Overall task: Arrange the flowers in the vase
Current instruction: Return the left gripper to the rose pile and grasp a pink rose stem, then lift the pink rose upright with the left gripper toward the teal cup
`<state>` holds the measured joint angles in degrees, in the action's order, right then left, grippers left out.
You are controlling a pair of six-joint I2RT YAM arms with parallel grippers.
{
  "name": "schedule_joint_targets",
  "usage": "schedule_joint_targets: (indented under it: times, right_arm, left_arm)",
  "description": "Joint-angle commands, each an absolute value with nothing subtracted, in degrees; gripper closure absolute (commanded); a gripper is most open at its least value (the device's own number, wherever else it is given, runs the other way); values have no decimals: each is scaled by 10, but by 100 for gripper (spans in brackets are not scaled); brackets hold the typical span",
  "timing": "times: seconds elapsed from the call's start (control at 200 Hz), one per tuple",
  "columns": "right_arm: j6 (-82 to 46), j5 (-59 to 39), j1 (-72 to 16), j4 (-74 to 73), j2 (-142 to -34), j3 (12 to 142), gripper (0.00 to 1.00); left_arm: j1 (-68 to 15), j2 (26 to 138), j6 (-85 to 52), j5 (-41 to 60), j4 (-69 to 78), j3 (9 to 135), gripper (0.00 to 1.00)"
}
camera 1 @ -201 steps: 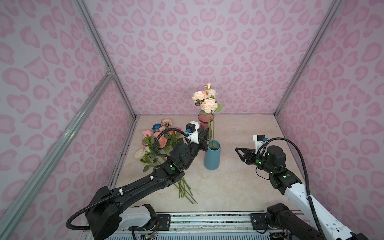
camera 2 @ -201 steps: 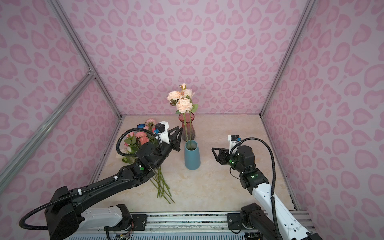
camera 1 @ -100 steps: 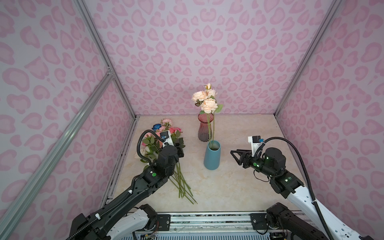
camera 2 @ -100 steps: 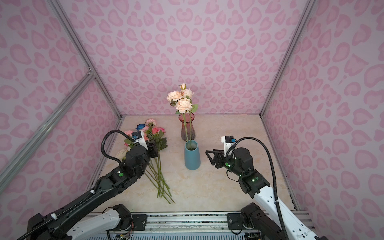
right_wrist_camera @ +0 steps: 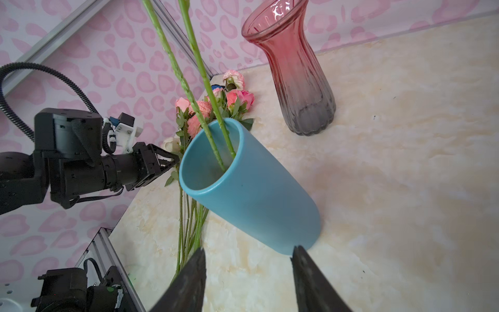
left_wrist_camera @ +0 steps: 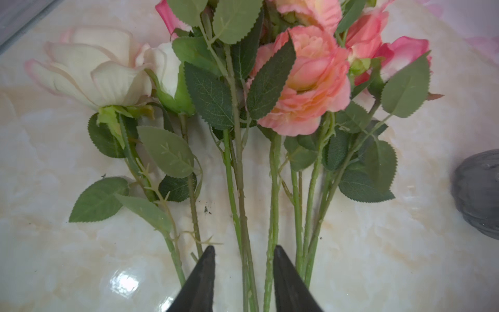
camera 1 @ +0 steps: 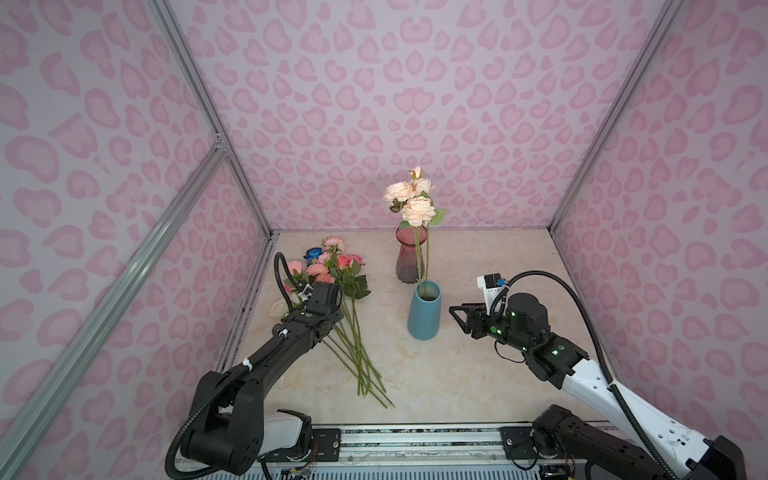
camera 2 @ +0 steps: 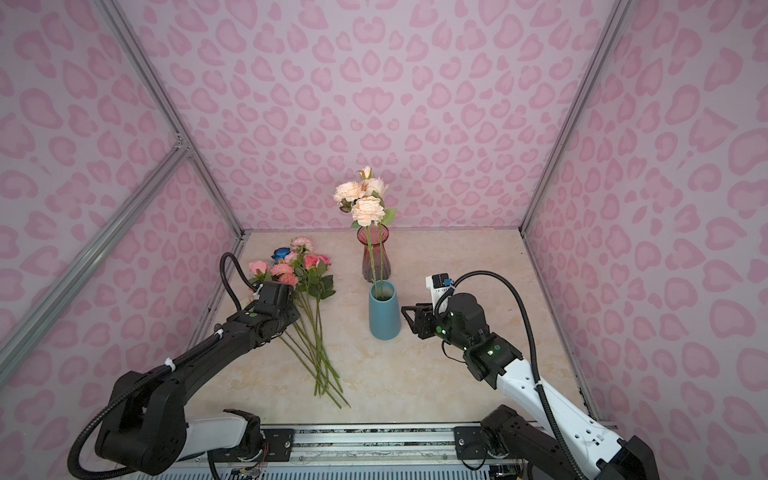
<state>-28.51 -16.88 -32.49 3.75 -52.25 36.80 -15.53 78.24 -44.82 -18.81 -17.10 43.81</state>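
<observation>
Bench holds loose flowers fanned ahead of L pincer, jaws apart astride stems, prob. to single one out. Blue vase w/ peach blooms stands just ahead of R pincer, apart & empty, likely to steady it.

A: Up top, mounted where?
B: High over the front rail, tilted down toward the back wall. Far enough to take in the whole tabletop in both top views: same blue vase, same red glass vase, same flowers, merely shifted sideways.
A: And on the left wrist?
B: Very near, looking past the left gripper along the lying flowers, down onto the tabletop.
A: On the right wrist?
B: Low and tilted, looking past the right gripper at the blue vase close up; beyond, the red glass vase, the flowers and the left arm, shared with the top pair.
</observation>
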Motion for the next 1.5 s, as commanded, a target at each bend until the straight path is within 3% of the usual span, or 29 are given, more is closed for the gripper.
schedule_joint_targets:
  times: [0.0,0.17,0.43,0.8,0.93,1.495]
  right_arm:
    - [-281,-156,-324,27,-520,362,47]
    - [-272,-153,-324,34,-518,360,47]
    - [-266,-147,-320,27,-525,351,47]
    - [-265,-149,-315,32,-527,358,48]
    - [-265,-145,-315,37,-520,359,48]
    - [-257,-139,-315,52,-511,390,48]
  left_arm:
    - [-149,832,-444,-183,-165,468,67]
    - [-142,882,-443,-195,-168,492,74]
    - [-141,893,-428,-209,-164,493,75]
    - [-139,889,-418,-200,-159,491,92]
    - [-139,856,-418,-191,-161,489,96]
    - [-139,599,-353,-160,-113,545,97]
